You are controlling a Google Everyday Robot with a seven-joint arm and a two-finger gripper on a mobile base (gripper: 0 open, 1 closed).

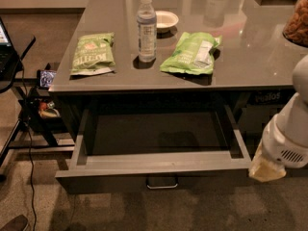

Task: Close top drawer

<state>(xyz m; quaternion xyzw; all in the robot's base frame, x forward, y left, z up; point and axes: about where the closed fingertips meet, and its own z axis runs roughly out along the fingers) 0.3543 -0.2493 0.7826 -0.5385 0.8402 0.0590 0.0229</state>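
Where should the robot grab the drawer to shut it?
Probably the small loop handle in the middle of the drawer front, coming straight from the front: the drawer is pulled out and the handle faces that way. The gripper hangs by the drawer's right front corner.

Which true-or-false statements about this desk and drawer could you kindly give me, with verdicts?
1. The top drawer is pulled out. True.
2. The water bottle lies on its side. False: it stands upright on the desktop.
3. A green snack bag lies inside the drawer. False: the left snack bag and the right snack bag lie on the desktop.
4. The pincer is beside the drawer's right front corner. True.
5. The pincer grips the loop handle. False: the handle is untouched, at the front's centre.
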